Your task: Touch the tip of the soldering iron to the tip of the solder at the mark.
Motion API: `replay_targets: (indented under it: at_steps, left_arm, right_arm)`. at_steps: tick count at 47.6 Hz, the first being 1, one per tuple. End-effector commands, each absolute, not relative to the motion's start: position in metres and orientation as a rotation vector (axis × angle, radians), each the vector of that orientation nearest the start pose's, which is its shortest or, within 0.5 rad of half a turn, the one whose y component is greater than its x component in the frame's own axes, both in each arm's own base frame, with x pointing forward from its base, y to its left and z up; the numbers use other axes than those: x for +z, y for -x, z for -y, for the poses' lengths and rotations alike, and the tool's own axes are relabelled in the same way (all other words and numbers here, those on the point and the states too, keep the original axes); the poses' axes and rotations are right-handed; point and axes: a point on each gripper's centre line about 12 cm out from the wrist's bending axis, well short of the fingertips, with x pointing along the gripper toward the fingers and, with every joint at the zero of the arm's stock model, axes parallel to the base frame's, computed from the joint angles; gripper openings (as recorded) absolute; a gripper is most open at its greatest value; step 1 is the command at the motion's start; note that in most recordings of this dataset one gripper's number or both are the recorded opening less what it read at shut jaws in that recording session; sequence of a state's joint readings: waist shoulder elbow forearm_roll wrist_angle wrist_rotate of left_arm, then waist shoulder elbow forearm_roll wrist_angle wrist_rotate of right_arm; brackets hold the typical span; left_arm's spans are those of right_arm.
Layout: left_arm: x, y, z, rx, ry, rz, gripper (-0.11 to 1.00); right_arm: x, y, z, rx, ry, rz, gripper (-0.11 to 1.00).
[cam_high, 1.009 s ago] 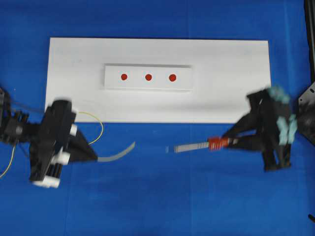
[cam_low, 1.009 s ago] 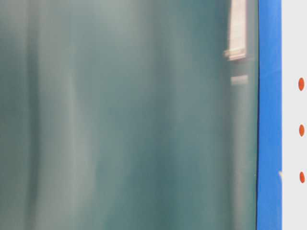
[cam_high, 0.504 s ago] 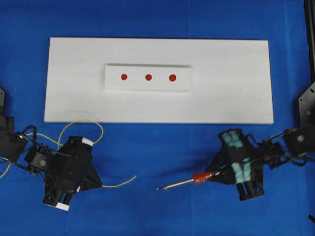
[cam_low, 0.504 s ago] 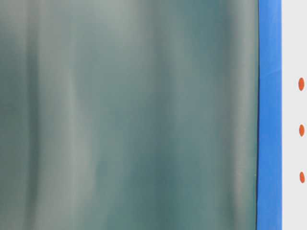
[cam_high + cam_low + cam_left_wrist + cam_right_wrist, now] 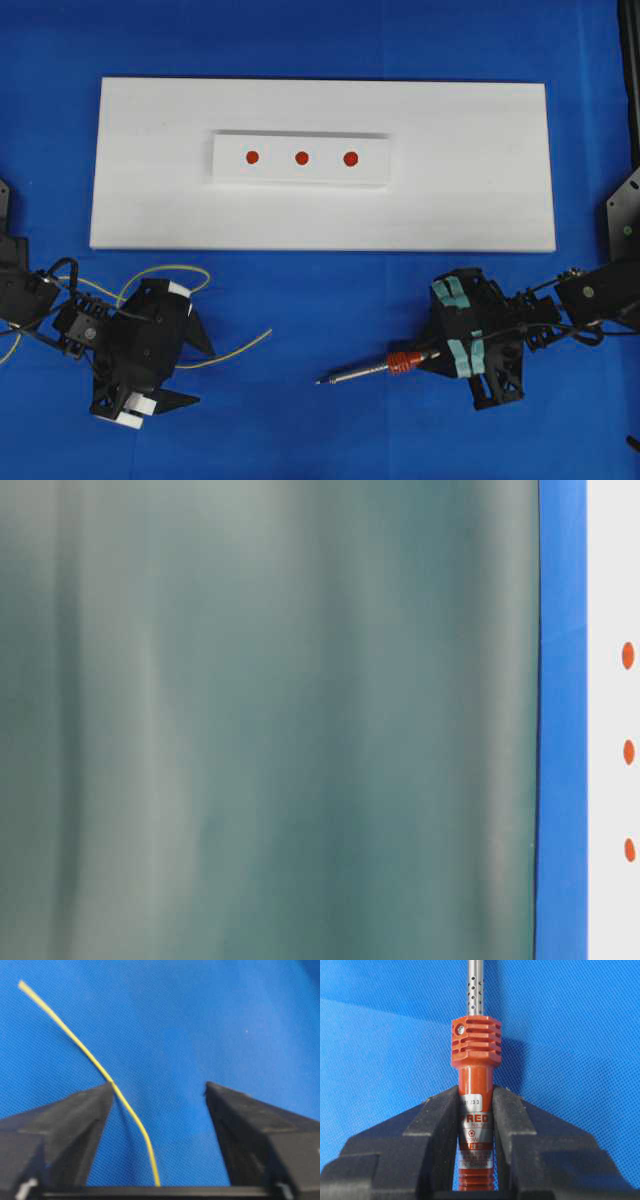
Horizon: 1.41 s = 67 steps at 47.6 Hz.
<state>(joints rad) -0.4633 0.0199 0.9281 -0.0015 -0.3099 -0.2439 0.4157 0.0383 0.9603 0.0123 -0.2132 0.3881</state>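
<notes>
Lying loose on the blue cloth (image 5: 320,40) at near left, the solder (image 5: 225,350) was apparently released between the left gripper's (image 5: 157,1110) spread jaws; the soldering iron (image 5: 372,370) was clamped by the right gripper (image 5: 476,1125); contact at the marks (image 5: 301,158) was left undone.

A blurred grey-green surface (image 5: 270,720) fills the table-level view; the soldering iron (image 5: 475,1085) shaft runs off the top edge of the right wrist view.

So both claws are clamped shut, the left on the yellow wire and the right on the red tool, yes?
Not quite. The left gripper stands open: in the left wrist view the solder only brushes one finger. The right gripper is indeed shut on the soldering iron.
</notes>
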Motion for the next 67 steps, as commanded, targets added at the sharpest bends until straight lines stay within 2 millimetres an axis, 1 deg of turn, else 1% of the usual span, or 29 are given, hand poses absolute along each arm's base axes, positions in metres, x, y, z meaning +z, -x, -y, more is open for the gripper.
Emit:
replay_targets:
  at_steps: [1, 4, 7, 10, 13, 16, 17, 19, 20, 25, 28, 31, 36, 38, 41, 45, 48, 52, 55, 63, 67]
  left_arm:
    - [0.127, -0.306, 0.154, -0.375, 0.097, -0.638, 0.75]
    - [0.135, -0.306, 0.154, -0.375, 0.097, -0.64, 0.76]
    - [0.145, -0.307, 0.154, -0.374, 0.096, -0.639, 0.76]
    - [0.158, -0.306, 0.153, -0.374, 0.093, -0.647, 0.76]
    - [0.17, -0.305, 0.151, -0.37, 0.091, -0.647, 0.76]
    - [0.183, -0.303, 0.147, -0.364, 0.089, -0.646, 0.75]
    - [0.188, -0.303, 0.145, -0.36, 0.091, -0.644, 0.75]
    - [0.196, -0.302, 0.141, -0.351, 0.094, -0.639, 0.76]
    - [0.201, -0.301, 0.139, -0.347, 0.095, -0.635, 0.75]
    - [0.219, -0.296, 0.121, -0.309, 0.111, -0.609, 0.75]
    - [0.229, -0.294, 0.11, -0.286, 0.118, -0.582, 0.75]
    - [0.24, -0.29, 0.098, -0.26, 0.126, -0.549, 0.75]
    - [0.258, -0.282, 0.078, -0.225, 0.106, -0.474, 0.75]
    - [0.266, -0.275, 0.069, -0.214, 0.082, -0.435, 0.75]
    - [0.273, -0.267, 0.059, -0.195, 0.049, -0.393, 0.75]
    - [0.279, -0.255, 0.046, -0.169, 0.016, -0.345, 0.75]
    - [0.283, -0.244, 0.039, -0.15, 0.005, -0.311, 0.75]
    - [0.288, -0.231, 0.032, -0.137, -0.016, -0.27, 0.75]
    - [0.287, -0.218, 0.028, -0.128, -0.016, -0.242, 0.75]
    - [0.273, -0.191, 0.023, -0.118, -0.015, -0.21, 0.75]
    - [0.265, -0.178, 0.021, -0.116, -0.014, -0.193, 0.75]
  right_arm:
    - [0.098, -0.297, -0.132, 0.234, -0.219, -0.822, 0.07]
    - [0.102, -0.298, -0.132, 0.234, -0.215, -0.827, 0.07]
    - [0.107, -0.299, -0.132, 0.235, -0.213, -0.827, 0.17]
    - [0.115, -0.299, -0.13, 0.232, -0.216, -0.819, 0.33]
    - [0.125, -0.299, -0.128, 0.231, -0.211, -0.809, 0.53]
    - [0.141, -0.298, -0.122, 0.226, -0.21, -0.793, 0.71]
    - [0.146, -0.299, -0.12, 0.224, -0.209, -0.786, 0.78]
    - [0.159, -0.298, -0.116, 0.221, -0.207, -0.768, 0.87]
    - [0.164, -0.298, -0.113, 0.217, -0.203, -0.765, 0.89]
    - [0.194, -0.295, -0.098, 0.196, -0.177, -0.729, 0.82]
    - [0.211, -0.291, -0.087, 0.176, -0.154, -0.702, 0.83]
    - [0.226, -0.287, -0.07, 0.137, -0.127, -0.671, 0.84]
    - [0.244, -0.277, -0.042, 0.065, -0.095, -0.62, 0.83]
    - [0.25, -0.273, -0.032, 0.039, -0.084, -0.592, 0.83]
    - [0.257, -0.265, -0.019, 0.002, -0.063, -0.554, 0.84]
    - [0.269, -0.251, -0.006, -0.036, -0.044, -0.499, 0.84]
    - [0.277, -0.237, 0.0, -0.056, -0.031, -0.458, 0.83]
    - [0.284, -0.221, 0.002, -0.066, -0.029, -0.421, 0.83]
    - [0.284, -0.208, 0.003, -0.071, -0.032, -0.402, 0.83]
    - [0.269, -0.178, 0.005, -0.073, -0.051, -0.36, 0.83]
    - [0.261, -0.17, 0.005, -0.072, -0.059, -0.35, 0.83]
